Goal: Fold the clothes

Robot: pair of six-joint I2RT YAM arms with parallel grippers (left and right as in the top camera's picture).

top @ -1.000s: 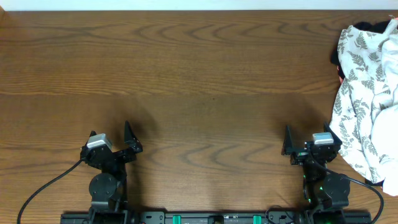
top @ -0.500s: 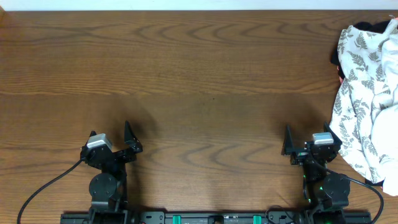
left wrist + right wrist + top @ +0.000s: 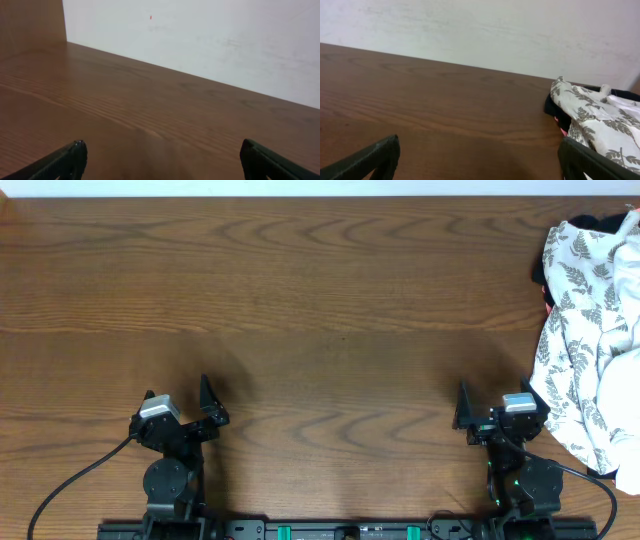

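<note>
A heap of clothes lies at the table's right edge. Most of what shows is a white cloth with grey fern-leaf print (image 3: 575,330). A fold of plain white fabric (image 3: 622,332) lies in the heap; it may be the T-shirt, but no chest print shows. The heap also shows at the right of the right wrist view (image 3: 600,117). My left gripper (image 3: 178,396) is open and empty at the front left, over bare wood (image 3: 162,160). My right gripper (image 3: 503,404) is open and empty at the front right, its right finger close beside the heap (image 3: 480,160).
A dark garment (image 3: 600,222) with a bit of pink lies under the heap at the back right. The brown wooden table (image 3: 320,310) stretches between and beyond the arms. A white wall (image 3: 480,30) stands behind its far edge.
</note>
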